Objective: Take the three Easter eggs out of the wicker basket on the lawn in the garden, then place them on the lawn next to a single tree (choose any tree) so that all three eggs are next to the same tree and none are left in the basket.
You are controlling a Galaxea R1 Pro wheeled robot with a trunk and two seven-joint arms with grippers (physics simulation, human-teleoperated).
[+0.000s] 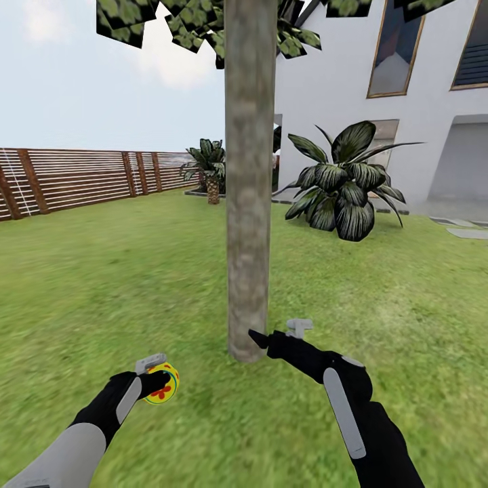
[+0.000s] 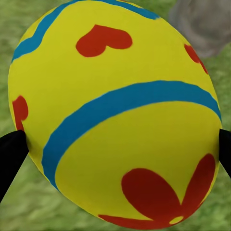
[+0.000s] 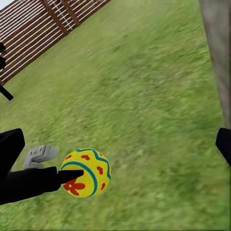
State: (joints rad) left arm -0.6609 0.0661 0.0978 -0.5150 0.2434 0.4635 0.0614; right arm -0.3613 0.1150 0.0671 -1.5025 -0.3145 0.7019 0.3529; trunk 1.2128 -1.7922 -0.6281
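One egg [image 1: 163, 384] clamped in left gripper [image 1: 157, 378], held low over lawn [image 1: 81, 285] just short of tree [image 1: 249, 203] foot, presumably for set-down beside trunk | right gripper [image 1: 278, 333] empty, jaws spread, tips near trunk base, apparently standing clear | basket, other eggs unseen.

Head camera faces the tree [image 1: 249, 203]; wrist cameras share the egg [image 2: 115, 115], left closest.
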